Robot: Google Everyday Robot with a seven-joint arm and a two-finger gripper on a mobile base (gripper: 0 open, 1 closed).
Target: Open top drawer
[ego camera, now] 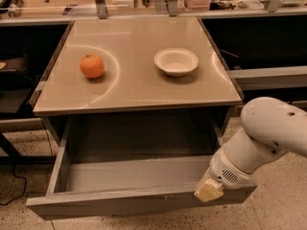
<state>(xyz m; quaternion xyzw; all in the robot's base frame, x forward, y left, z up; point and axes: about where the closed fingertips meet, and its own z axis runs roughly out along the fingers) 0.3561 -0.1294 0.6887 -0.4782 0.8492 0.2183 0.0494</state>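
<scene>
The wide grey top drawer with a flat front (120, 206) is sticking far out from under the smooth tan square table top (139, 92); its front is hanging out towards the camera, low in the view, and its plain grey inside is showing; the back of the drawer is sitting in the dark space under the table. The robot's gripper with a pale yellow tip (207, 191) is resting against the drawer front, its tip below the top edge, close to the drawer's right end; it is touching the front there; I cannot tell if the gripper is clenched on the front or loose, because its tip is pointing down and away. The fat white round robot arm (271, 133) is reaching in from the right side and is sloping down to the gripper. On the table top a round orange fruit (91, 66) is sitting on the left; a small white round bowl (176, 61) is sitting on the right, well apart from the fruit; both are sitting upright. A speckled stone floor (283, 205) is showing under the arm and around the drawer.
</scene>
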